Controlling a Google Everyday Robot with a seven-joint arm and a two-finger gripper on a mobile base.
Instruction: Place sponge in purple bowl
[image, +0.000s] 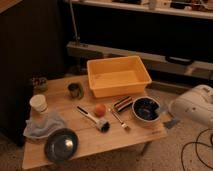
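Right, the yellow tub (118, 76) sits bare on the desk (95, 140), the sponge (122, 104) just beside the bowl (146, 109); the tool (169, 119) at the desk's right edge, can't tell its grip.

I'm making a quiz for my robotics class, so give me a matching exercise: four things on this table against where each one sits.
Things:
1. yellow bin
2. white cup
3. dark plate
4. blue bowl

Places:
A. front left corner
B. right edge, nearest the gripper
C. back middle
D. left edge, behind the blue cloth

Pairs: 1-C, 2-D, 3-A, 4-B
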